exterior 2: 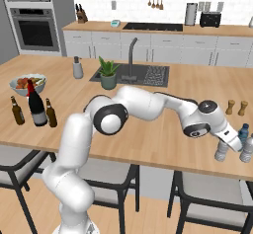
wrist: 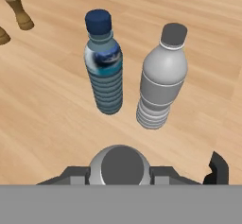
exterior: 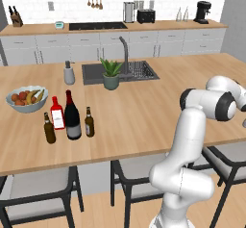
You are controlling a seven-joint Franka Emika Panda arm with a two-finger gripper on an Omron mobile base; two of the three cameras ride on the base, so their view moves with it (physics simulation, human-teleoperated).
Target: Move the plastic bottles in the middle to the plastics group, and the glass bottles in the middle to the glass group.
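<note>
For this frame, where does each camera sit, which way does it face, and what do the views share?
Left base view: behind the arm's left, facing over the island counter at the wine bottle; the arm rises lower right.
Right base view: behind its right, same island; the arm reaches right to the gripper.
Hand view: on the hand, looking down at a grey-capped bottle between the fingers.
Shared: the blue-capped bottle and the grey bottle in right base and hand views.

Left base view: fruit bowl (exterior: pixel 27 98) at left edge of worktop (exterior: pixel 144 116), grey soap dispenser (exterior: pixel 69 73) above it, potted plant (exterior: pixel 111 74) in front of sink (exterior: pixel 120 71) at upper centre. Back counter: knife block (exterior: pixel 16 17) upper left, toaster (exterior: pixel 146 15), coffee machine (exterior: pixel 203 11) upper right. Right base view: two wooden shakers (exterior 2: pixel 236 107) at right.
</note>
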